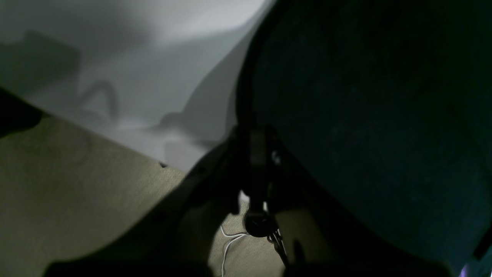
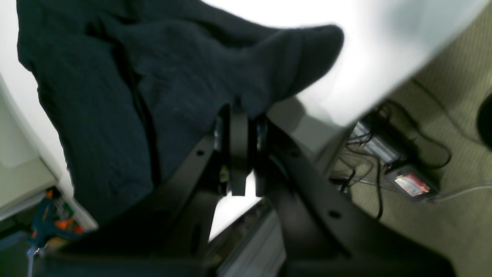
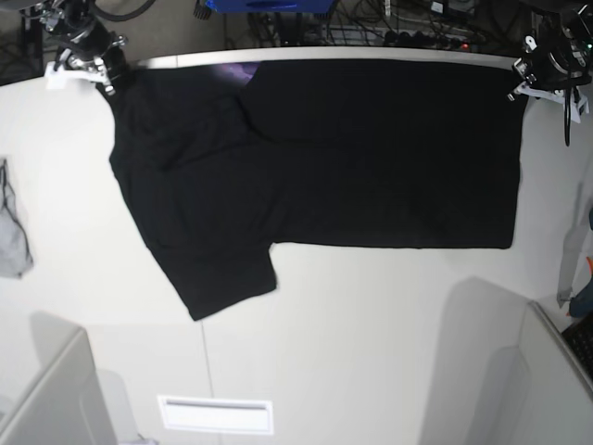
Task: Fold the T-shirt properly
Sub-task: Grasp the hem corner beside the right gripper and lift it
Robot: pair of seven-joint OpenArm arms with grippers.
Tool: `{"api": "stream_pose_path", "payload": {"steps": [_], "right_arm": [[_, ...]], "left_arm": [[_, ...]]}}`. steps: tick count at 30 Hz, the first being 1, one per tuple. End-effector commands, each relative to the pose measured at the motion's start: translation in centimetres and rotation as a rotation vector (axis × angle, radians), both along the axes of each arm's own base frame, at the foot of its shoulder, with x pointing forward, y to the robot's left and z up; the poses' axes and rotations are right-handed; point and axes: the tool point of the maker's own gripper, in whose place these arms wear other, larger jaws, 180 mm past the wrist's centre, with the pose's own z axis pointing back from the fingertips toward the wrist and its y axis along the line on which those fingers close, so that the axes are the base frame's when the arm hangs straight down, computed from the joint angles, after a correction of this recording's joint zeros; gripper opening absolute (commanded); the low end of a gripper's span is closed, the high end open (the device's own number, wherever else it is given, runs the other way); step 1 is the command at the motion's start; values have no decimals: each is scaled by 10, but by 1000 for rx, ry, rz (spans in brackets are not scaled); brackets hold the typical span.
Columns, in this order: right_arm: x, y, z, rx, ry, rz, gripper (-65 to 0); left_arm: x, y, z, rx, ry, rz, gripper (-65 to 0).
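Base view: T-shirt (image 3: 352, 158) spread flat and plain side up on the white counter (image 3: 371, 343), stretched between the two claws at the far edge. Left claw (image 3: 530, 76) clamped narrow on the far corner at that view's right; right claw (image 3: 104, 67) clamped narrow on the far corner at that view's left. One short sleeve (image 3: 222, 278) hanging toward the near side, below and inward of the right claw. Sliver of purple print (image 3: 236, 69) peeking at the far edge, well inward of the right claw. Small grey cloth (image 3: 11, 236) on the counter, well apart from the shirt, nearer than the right claw.

Right wrist view only: bunched dark fabric (image 2: 161, 88) pinched between the shut fingers (image 2: 238, 150); cables and beige carpet (image 2: 453, 115) beyond the counter edge.

Left wrist view only: dim, blurred; dark fabric (image 1: 365, 115) just beside the claw (image 1: 255, 154), carpet (image 1: 77, 200) beneath, thin white wire (image 1: 230, 240) under the claw.
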Motion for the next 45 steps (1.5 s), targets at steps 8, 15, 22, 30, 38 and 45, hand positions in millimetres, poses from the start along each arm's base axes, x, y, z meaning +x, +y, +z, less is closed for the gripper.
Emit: {"api": "stream_pose_path", "payload": {"steps": [8,15,22,30,38,45], "right_arm": [[-2,-6,6,-23,-16,2,-650],[-2,-7,6,-23,-17,1,-650],[-5,-18,9,-55,-23,-31,-342],[28,-60,68,-248,-180,-9,-332],[163,-32,104,-170,-368,222,-332],[281,-6,89,-275,-309,391,-329]], "left_arm": [[5,10,8,37,-18,-10,-650],[0,11,8,39,-6,-2,-650],[0,12,9,45,-10,0,-128],[13,57,47,147,-116,94,-81],[58,49,98,250,-277,12,-184],[77,54,104,241,-329,35,-650]]}}
